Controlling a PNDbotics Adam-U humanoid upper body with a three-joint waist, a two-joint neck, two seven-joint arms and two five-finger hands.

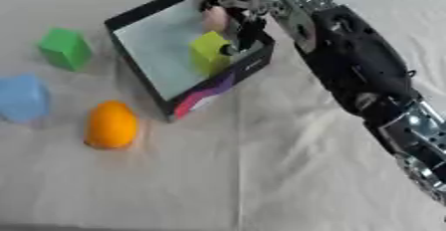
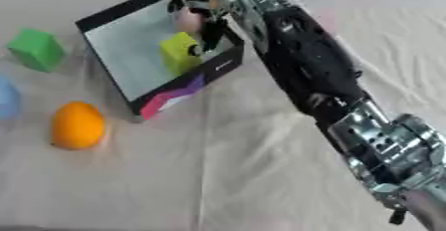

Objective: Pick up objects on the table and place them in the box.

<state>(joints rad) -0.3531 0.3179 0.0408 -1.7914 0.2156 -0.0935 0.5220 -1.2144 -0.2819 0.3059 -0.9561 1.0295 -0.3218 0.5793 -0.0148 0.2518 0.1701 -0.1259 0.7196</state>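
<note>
Reaching in from the lower right edge of the table, the right arm stretches diagonally up to the box, which sits near the table's far edge, a little left of its middle. The box is shallow, with black walls, a pale floor and a patch of pink and purple on its near outer wall. The right hand hangs over the box's far right corner, fingers pointing down into it. Its fingers are open beside a pinkish object at the far inner wall, though the hand is dark and blurred there, so any contact is hard to read with certainty. Just below the hand, a yellow-green block stands on the box floor a little right of its middle, close beside the fingertips; contact between them cannot be made out.

Three things lie on the cloth left of the box, toward the table's left edge. A green block stands furthest back, well apart from the box's left wall. A blue object rests at the left edge, nearer than the green block. An orange fruit lies nearest, just beside the box's near left corner.
</note>
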